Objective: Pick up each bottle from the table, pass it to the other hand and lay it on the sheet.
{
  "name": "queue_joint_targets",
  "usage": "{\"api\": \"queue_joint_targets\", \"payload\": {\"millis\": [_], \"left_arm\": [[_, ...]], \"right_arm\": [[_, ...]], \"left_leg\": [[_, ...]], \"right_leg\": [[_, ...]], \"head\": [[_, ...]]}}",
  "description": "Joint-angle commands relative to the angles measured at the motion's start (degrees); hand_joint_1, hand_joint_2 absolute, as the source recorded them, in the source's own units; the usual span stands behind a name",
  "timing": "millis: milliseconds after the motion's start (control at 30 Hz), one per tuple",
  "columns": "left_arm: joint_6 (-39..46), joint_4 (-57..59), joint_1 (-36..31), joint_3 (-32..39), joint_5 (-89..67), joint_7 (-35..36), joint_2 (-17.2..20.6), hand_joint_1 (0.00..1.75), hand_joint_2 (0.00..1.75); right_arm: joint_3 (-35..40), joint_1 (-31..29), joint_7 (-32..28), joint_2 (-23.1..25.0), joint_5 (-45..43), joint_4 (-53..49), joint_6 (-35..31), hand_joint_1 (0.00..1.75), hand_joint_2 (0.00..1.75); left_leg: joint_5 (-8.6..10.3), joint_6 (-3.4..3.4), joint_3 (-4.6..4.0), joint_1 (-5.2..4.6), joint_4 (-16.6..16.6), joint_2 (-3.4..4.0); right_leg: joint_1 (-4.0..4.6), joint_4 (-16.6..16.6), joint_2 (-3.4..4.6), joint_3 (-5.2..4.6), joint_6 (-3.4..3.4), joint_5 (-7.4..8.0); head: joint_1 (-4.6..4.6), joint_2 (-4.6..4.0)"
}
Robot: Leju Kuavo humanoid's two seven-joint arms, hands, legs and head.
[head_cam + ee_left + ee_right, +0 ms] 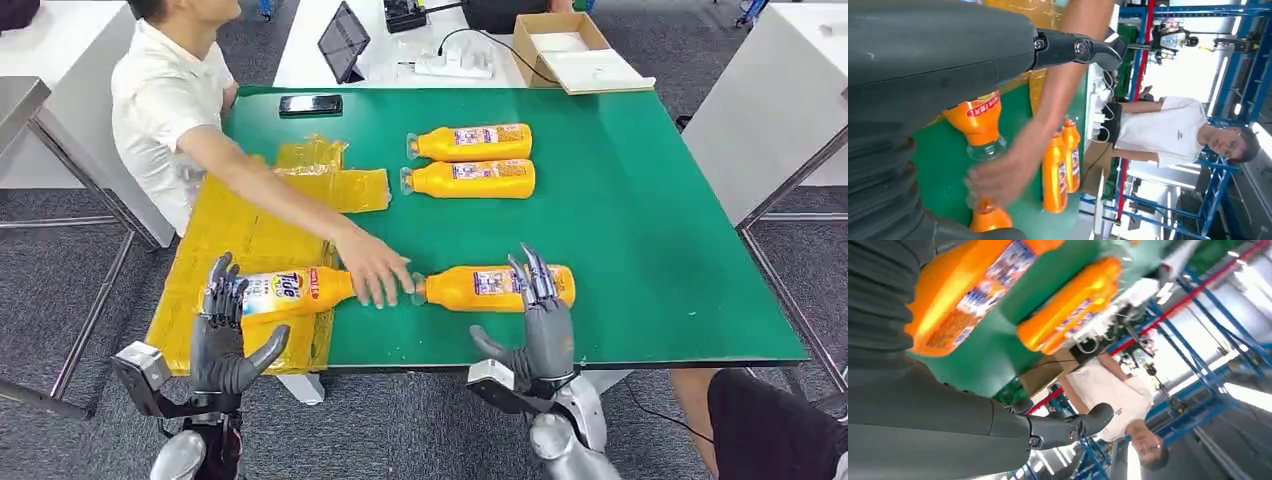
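Both our hands are open and empty; we should wait for the person's hand (372, 268) to clear, then close the right robot hand (540, 322) squarely round the near bottle (495, 287); the left robot hand (226, 330) waits by the yellow sheet (240, 235).

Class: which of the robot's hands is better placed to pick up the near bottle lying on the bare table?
Right. The right hand hovers at that bottle; the left hand is over the sheet.

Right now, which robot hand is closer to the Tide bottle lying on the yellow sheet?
Left. The left hand is well above the Tide bottle, its fingers over the bottle's base end. The right hand is over by another orange bottle on the green table.
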Motion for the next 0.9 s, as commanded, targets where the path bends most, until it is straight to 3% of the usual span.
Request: {"api": "queue_joint_targets", "payload": {"millis": [33, 267, 333, 533, 633, 900], "left_arm": [[1.39, 3.62, -2.97, -1.55, -1.75, -0.7, -0.57, 0.0, 1.75], [1.26, 4.65, -4.03, -3.29, -1.9, -0.72, -0.61, 0.0, 1.75], [1.18, 4.88, -4.0, -3.66, -1.76, -0.18, -0.68, 0.0, 1.75], [1.07, 4.19, -3.3, -4.09, -1.37, 1.22, -0.69, 0.0, 1.75], [0.85, 4.28, -3.31, -4.22, -1.22, 1.49, -0.64, 0.0, 1.75], [-1.31, 2.47, -3.64, -5.25, 0.08, 2.78, -0.48, 0.0, 1.75]], "right_arm": [[-3.59, -7.84, 4.23, -4.63, 5.76, 14.77, 1.21, 0.0, 1.75], [-1.77, -14.18, 6.83, -5.59, 9.45, 24.79, 2.77, 0.0, 1.75], [-1.16, -16.28, 8.34, -5.94, 10.03, 28.41, 4.83, 0.0, 1.75], [1.0, -21.81, 12.26, -6.67, 12.99, 37.21, 8.84, 0.0, 1.75], [1.3, -22.33, 12.45, -6.75, 13.25, 38.06, 9.51, 0.0, 1.75], [7.96, -31.6, 19.73, -7.29, 19.39, 44.64, 18.69, 0.0, 1.75]], "left_leg": [[-0.01, -0.06, 0.22, 0.03, -0.07, -0.05], [0.0, -0.05, 0.12, -0.01, -0.03, 0.02], [-0.09, -0.18, 0.43, 0.06, -0.11, 0.09], [-0.03, -0.04, 0.15, 0.01, -0.01, 0.13], [-0.03, -0.05, 0.12, 0.0, -0.02, 0.14], [-0.06, -0.08, 0.12, 0.01, 0.04, 0.22]], "right_leg": [[0.05, -0.13, -0.14, 0.29, -0.08, -0.02], [0.02, -0.05, -0.04, 0.14, -0.06, 0.01], [0.11, -0.12, -0.06, 0.44, -0.21, -0.08], [0.03, -0.05, 0.06, 0.15, -0.04, 0.01], [0.01, -0.04, 0.07, 0.13, -0.05, 0.01], [0.04, 0.03, 0.13, 0.11, -0.09, 0.0]], "head": [[0.0, 0.0], [0.0, 0.0], [-0.04, 0.0], [0.0, 0.0], [-0.02, 0.0], [-0.02, 0.0]]}}
